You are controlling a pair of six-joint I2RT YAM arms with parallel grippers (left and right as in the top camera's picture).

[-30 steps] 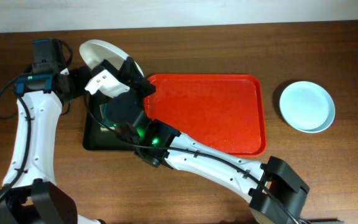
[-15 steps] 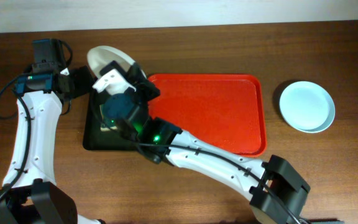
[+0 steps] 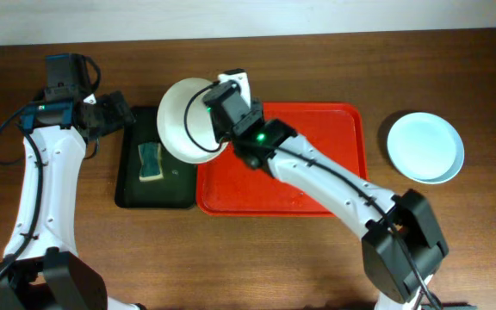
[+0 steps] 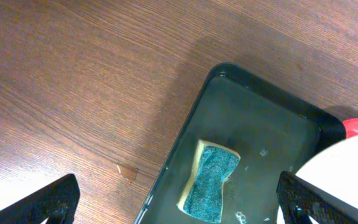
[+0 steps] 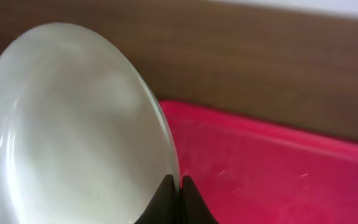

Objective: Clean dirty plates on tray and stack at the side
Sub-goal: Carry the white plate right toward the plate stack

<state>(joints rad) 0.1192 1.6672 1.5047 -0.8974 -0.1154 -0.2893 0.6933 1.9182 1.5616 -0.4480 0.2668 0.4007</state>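
Overhead: right jaws pinch the rim of the white plate [image 3: 186, 120] over the far-left corner of the tray [image 3: 317, 172]. Left wrist: left jaws gape, empty. Right wrist: thin-rim grip; the plate looks stiff, glossy, probably slippery and breakable.

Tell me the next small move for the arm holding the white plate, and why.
Probably carry it rightward a little and down onto the red tray. The right gripper is shut on the white plate at its rim, its face shows no smears in the wrist view, and the red tray is the likely placing spot.
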